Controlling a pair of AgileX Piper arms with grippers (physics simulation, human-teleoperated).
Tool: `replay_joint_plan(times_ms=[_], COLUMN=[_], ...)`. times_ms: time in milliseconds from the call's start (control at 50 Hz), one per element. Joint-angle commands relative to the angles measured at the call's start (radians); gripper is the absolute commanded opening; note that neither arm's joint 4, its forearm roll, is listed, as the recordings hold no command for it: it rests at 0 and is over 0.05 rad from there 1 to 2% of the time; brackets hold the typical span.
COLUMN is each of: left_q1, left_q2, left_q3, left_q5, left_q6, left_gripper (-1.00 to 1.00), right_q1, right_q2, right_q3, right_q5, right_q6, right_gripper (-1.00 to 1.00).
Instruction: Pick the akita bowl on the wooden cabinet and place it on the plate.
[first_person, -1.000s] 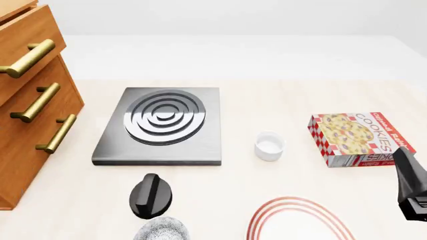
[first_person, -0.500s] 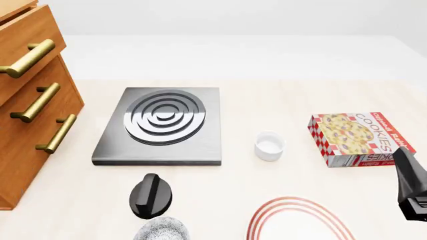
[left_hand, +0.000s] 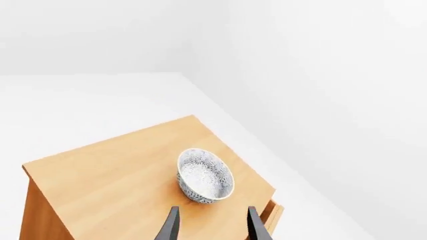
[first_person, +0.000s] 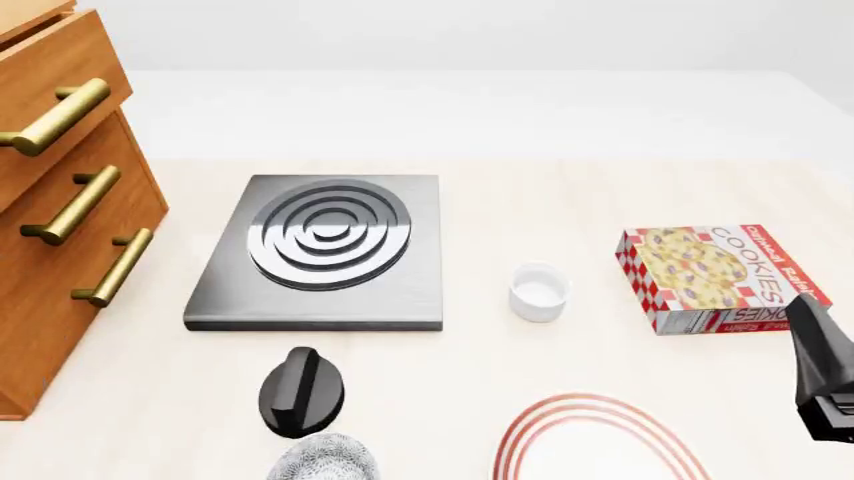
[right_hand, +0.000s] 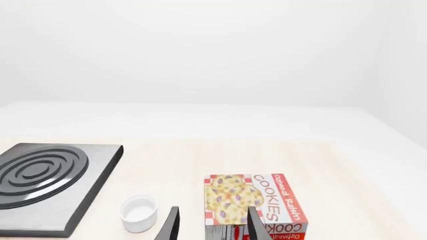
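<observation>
The akita bowl (left_hand: 205, 176), white with a dense grey-black pattern, stands upright on the flat top of the wooden cabinet (left_hand: 107, 185). My left gripper (left_hand: 212, 227) hovers above the cabinet top just short of the bowl, open and holding nothing. The front view shows only the cabinet's drawer fronts (first_person: 67, 210) at the left; its top and the left gripper are out of frame there. The plate (first_person: 601, 445), white with red rings, lies at the table's near edge, partly cut off. My right gripper (first_person: 821, 385) sits low at the right, open (right_hand: 212, 227) and empty.
A same-patterned bowl (first_person: 320, 462) sits on the table at the near edge, left of the plate. A black knob-shaped object (first_person: 303, 390) lies just behind it. The grey stove (first_person: 320, 250), a small white cup (first_person: 539, 291) and a cookies box (first_person: 721, 275) stand farther back.
</observation>
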Motion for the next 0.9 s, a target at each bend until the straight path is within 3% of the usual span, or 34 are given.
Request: replay_joint_plan(times_ms=[20, 240, 900], left_q1=[0.026, 0.049, 0.048], left_q2=[0.063, 0.138, 0.354], left_q3=[-0.043, -0.097, -0.118], left_q5=[-0.002, -0.003, -0.104], left_q6=[-0.007, -0.001, 0.016], left_gripper=[1.0, 1.0, 1.0], right_q1=[0.0, 0.0, 0.0], right_q2=[0.0, 0.0, 0.0], right_q3=[0.0, 0.0, 0.0], right_q5=[0.0, 0.0, 0.0], right_q6=[0.0, 0.0, 0.0], right_gripper=[1.0, 1.0, 1.0])
